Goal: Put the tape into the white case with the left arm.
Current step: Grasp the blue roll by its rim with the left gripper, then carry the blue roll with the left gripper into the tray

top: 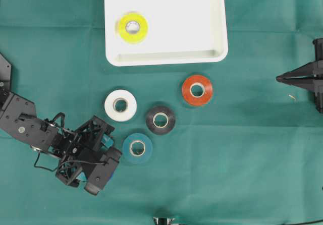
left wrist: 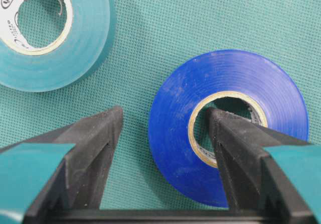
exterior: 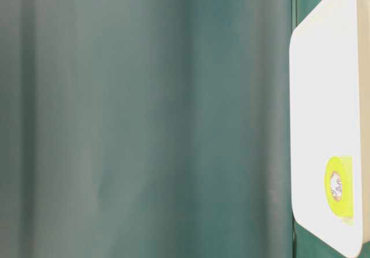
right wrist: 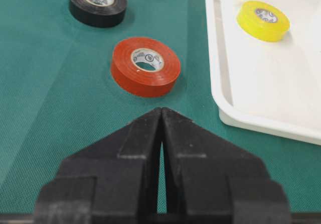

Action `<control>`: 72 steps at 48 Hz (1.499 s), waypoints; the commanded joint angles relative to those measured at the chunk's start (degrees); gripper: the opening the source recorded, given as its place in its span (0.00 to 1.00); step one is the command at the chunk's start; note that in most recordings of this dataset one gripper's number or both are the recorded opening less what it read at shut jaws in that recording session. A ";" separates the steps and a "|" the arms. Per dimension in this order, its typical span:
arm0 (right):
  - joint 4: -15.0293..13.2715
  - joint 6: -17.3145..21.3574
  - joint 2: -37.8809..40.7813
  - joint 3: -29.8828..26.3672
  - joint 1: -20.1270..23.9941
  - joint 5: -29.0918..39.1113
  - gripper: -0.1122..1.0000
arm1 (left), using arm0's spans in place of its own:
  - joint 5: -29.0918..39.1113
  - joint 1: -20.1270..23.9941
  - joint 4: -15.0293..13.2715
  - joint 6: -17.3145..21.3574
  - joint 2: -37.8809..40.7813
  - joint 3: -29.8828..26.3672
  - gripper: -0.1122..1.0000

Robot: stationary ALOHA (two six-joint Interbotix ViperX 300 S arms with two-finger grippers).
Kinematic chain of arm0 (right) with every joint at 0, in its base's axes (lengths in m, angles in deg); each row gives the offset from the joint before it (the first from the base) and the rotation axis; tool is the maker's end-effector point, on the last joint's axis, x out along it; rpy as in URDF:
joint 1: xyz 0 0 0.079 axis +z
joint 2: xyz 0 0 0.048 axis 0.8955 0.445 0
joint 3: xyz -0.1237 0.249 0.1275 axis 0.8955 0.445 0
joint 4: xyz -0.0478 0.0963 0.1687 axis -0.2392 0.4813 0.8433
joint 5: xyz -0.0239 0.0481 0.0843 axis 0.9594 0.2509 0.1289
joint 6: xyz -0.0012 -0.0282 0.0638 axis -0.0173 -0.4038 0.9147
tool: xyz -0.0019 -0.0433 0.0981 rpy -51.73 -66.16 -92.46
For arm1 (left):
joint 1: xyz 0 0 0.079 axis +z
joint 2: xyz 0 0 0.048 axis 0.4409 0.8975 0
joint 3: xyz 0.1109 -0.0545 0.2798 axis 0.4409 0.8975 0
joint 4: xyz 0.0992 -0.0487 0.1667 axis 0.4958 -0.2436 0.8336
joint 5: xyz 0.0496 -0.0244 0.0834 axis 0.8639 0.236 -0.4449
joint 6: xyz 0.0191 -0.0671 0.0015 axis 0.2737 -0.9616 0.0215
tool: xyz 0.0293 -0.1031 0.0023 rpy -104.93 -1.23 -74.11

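Left gripper [left wrist: 163,128] straddling the wall of a blue tape roll [left wrist: 228,126], jaws spread and not yet clamped.

1 finger sits in the core, 1 outside; the roll lies flat on the green cloth [top: 242,149], near a teal roll [left wrist: 47,33] and well apart from the white case [top: 217,33] (1 yellow roll [top: 132,27] inside). Likely light, stiff, slick-sided; pinch the wall. Right gripper [right wrist: 161,128] is closed, empty.

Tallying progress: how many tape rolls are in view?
6. Yellow roll in the white case; white roll, black roll, red roll, teal roll on the cloth; blue roll at the left tool.
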 commanded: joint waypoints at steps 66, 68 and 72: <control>-0.26 0.18 0.35 0.18 -0.09 -0.44 0.02 | 9.32 15.21 0.26 -2.55 -16.08 -3.34 0.33; -0.26 0.18 0.35 0.18 -0.09 -0.53 0.02 | 9.40 17.05 0.26 -2.46 -16.35 -3.16 0.33; -0.26 0.18 0.35 0.18 -0.09 -0.53 0.02 | 9.40 21.01 0.35 -1.23 -16.61 -2.90 0.33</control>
